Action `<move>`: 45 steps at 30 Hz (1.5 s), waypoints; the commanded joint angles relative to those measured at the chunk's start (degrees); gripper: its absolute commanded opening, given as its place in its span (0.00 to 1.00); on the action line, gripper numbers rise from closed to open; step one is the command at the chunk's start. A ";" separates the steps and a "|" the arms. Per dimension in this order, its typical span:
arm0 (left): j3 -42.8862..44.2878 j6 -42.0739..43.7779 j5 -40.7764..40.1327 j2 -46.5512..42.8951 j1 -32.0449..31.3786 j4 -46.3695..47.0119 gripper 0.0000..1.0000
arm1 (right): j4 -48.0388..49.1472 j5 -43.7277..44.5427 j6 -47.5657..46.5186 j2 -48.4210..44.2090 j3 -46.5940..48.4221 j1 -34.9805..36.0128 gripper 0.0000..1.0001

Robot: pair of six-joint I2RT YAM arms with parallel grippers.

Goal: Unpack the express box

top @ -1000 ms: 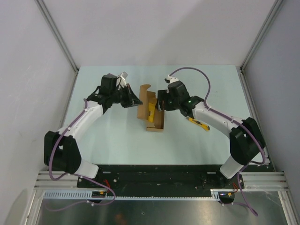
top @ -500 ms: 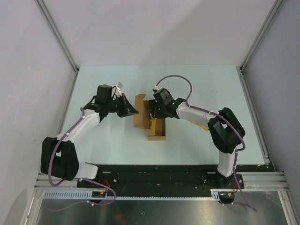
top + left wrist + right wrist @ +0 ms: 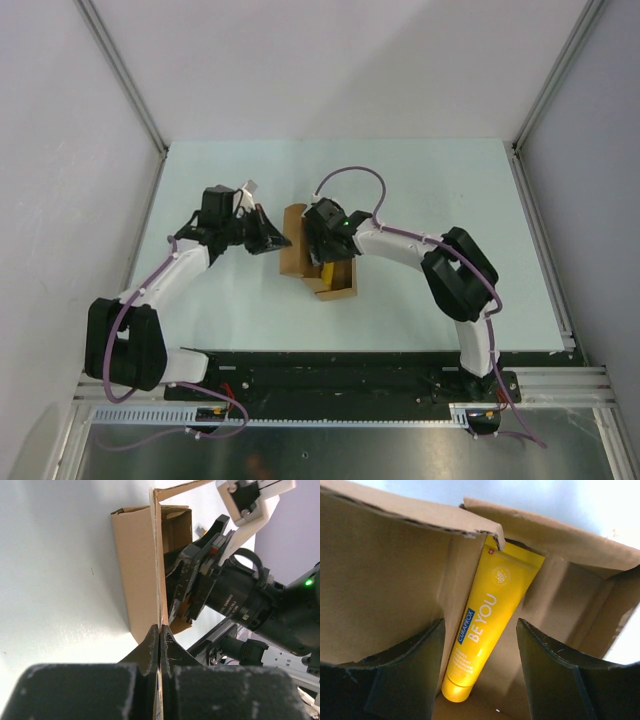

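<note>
Express box (image 3: 338, 284) open on pale table (image 3: 420, 180), yellow tube (image 3: 482, 625) inside. Left gripper (image 3: 159, 631) pinches its flap; right gripper (image 3: 481, 630) spread wide within.

A pale mint-green table (image 3: 420, 180) carries the open brown express box (image 3: 295, 255), lying near its middle

You had a plain tan box (image 3: 294, 250), unprinted inside and out. Its tube (image 3: 482, 630) was bright yellow, with white lettering and a small blue label. Your table (image 3: 420, 180) was pale green, the cable (image 3: 352, 169) purple, and the light (image 3: 306, 582) green.
</note>
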 commanded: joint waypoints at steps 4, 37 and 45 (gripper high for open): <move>-3.36 5.09 -0.23 -0.53 1.41 -2.02 0.00 | -6.16 6.07 1.41 3.90 4.02 2.15 0.63; -1.70 6.76 2.77 0.17 4.93 -2.02 0.00 | -6.16 8.97 3.78 5.67 5.60 0.92 0.27; -0.64 6.06 -0.39 -0.09 4.93 -2.11 0.00 | -1.86 5.99 3.69 -5.30 6.57 -2.76 0.27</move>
